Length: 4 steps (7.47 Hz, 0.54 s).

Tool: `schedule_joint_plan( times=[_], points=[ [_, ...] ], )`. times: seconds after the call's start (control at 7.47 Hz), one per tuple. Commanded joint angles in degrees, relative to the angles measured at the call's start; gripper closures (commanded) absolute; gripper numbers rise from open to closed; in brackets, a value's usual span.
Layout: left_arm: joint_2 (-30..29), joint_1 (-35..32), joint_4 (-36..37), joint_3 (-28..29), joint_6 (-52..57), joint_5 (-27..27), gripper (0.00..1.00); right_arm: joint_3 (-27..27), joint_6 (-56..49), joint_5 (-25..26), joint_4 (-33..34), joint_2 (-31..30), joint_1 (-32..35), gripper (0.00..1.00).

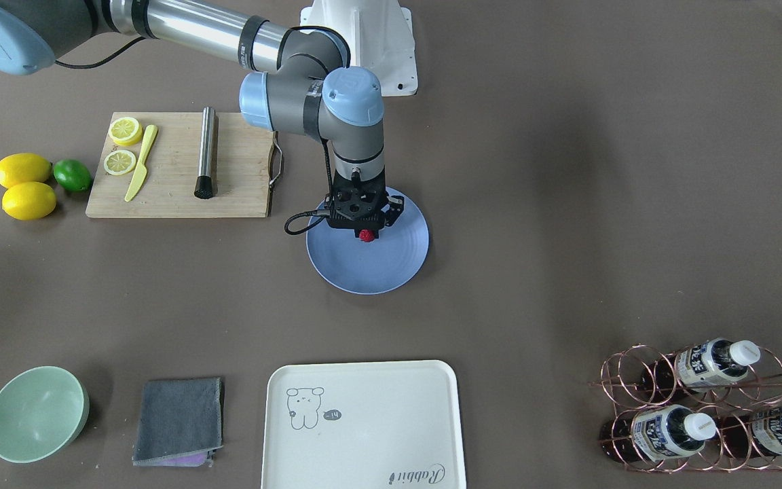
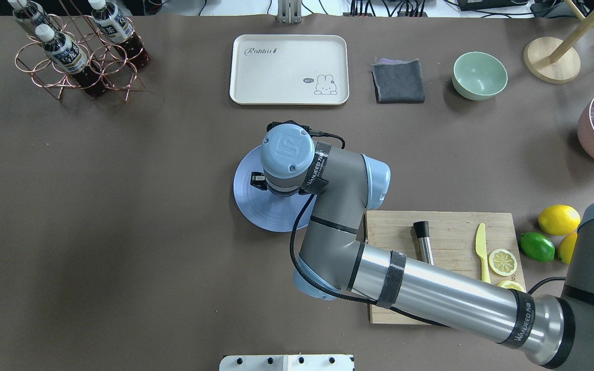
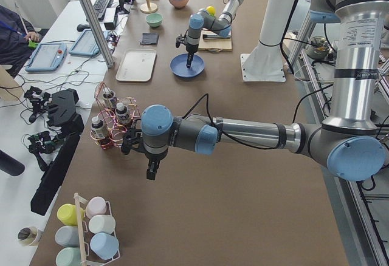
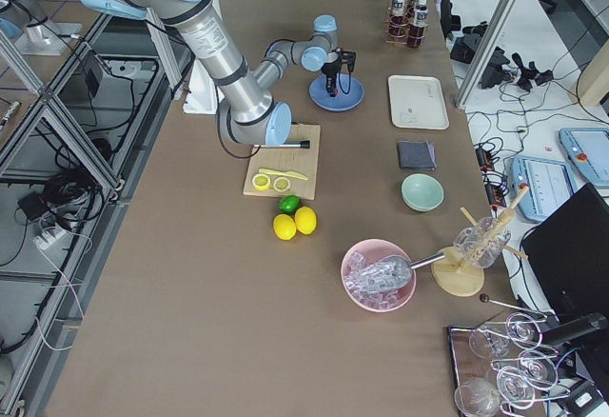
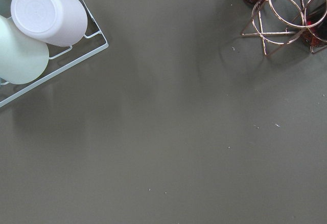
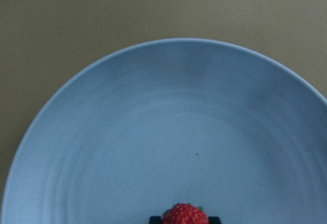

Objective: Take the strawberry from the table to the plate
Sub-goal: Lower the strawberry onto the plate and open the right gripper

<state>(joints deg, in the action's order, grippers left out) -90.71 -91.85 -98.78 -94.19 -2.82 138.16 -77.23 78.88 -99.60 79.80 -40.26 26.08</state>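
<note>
Worktop: grey-brown, matte; aluminium post beside operators' edge.
Strawberry: held over plate, mid-worktop.
Right end effector: clenched on strawberry.
Left end effector: empty, but whether open or closed cannot be determined; near bottle rack.
Adjacent: cutting board beside plate.
Writing: "Rabbit" on tray.

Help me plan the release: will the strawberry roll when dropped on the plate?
It may roll a little: the strawberry is roundish, and the plate looks smooth and shallow. It is probably light, being tiny beside the plate. The plate's rim might stop it.
</note>
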Motion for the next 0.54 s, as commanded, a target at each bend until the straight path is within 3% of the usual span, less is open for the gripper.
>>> schedule_joint_plan(
  times=[0.0, 0.13, 0.27, 0.4],
  points=[
    [0.0, 0.0, -0.09, 0.15, 0.0, 0.0, 0.02, 0.06, 0.13, 0.11, -0.17, 0.0, 0.02, 0.75],
    [0.0, 0.0, -0.09, 0.15, 0.0, 0.18, 0.02, 0.06, -0.48, 0.2, -0.17, -0.08, 0.02, 0.1],
    [0.0, 0.0, 0.26, 0.24, -0.08, 0.18, 0.02, -0.28, -1.79, 0.29, -0.25, -0.08, 0.46, 0.01],
    [0.0, 0.0, 0.35, 0.76, -0.08, 0.35, 0.02, -1.07, -5.19, -0.41, -0.17, -0.08, 2.37, 0.0]
  ],
)
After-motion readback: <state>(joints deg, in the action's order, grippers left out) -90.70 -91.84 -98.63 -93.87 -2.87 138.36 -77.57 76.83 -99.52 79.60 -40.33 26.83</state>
